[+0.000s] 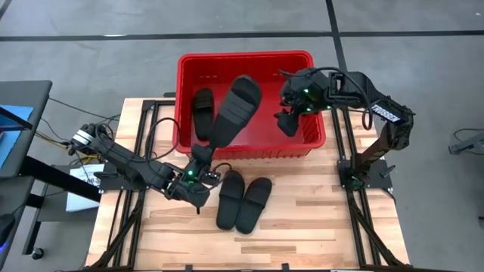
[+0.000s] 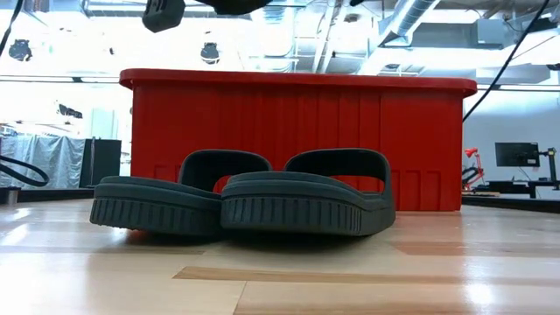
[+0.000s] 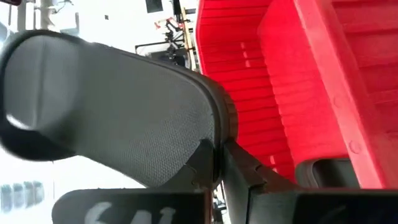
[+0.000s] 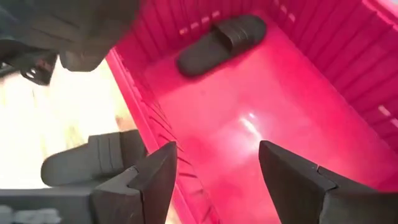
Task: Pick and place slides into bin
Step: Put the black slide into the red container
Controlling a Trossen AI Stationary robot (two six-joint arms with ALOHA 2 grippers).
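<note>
Pale wooden table (image 1: 302,204) carries two matte black slide sandals (image 1: 243,201) beside the bright red plastic bin (image 1: 310,60); left gripper (image 1: 198,162) clamps a third black slide (image 1: 234,109) over the bin's rim; a fourth sandal (image 1: 203,112) lies inside; right gripper (image 1: 290,113) hovers spread above the bin.

The large red plastic bin (image 1: 302,140) stands at the table's far side. One black foam slide (image 1: 203,112) lies inside, left. Two matching slides (image 1: 243,202) lie side by side before it.

No legible text anywhere.
</note>
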